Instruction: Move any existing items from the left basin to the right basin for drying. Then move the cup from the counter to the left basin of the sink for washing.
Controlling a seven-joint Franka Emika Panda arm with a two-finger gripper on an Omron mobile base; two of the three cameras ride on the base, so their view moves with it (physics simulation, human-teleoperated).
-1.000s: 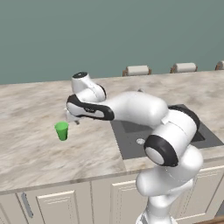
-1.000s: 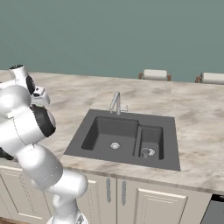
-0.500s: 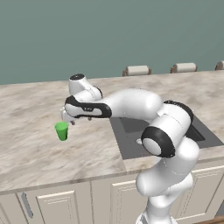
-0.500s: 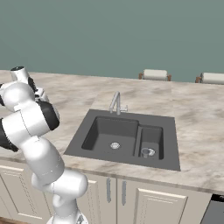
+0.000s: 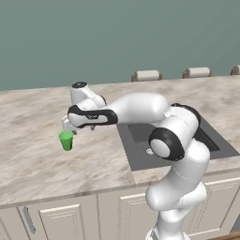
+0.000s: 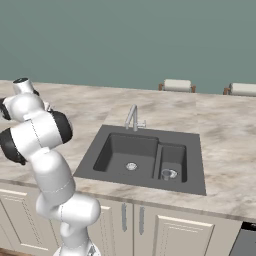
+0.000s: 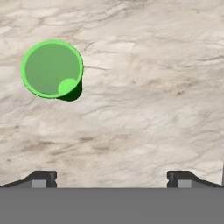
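Swinging left over the worktop (image 5: 37, 154), the arm now hangs its empty, wide-open claw (image 5: 70, 126) near the green cup (image 5: 66, 140), not yet lined up over it.

Cup (image 5: 66, 140): bright green, plastic-looking, smooth, matt inside. Counter (image 5: 33, 164): beige-grey veined stone, smooth, low sheen. Sink (image 6: 145, 159): dark grey, matt. Faucet (image 6: 133, 118): silvery, polished metal look. Cabinet doors (image 6: 165, 232): cream, painted-looking, satin panels.
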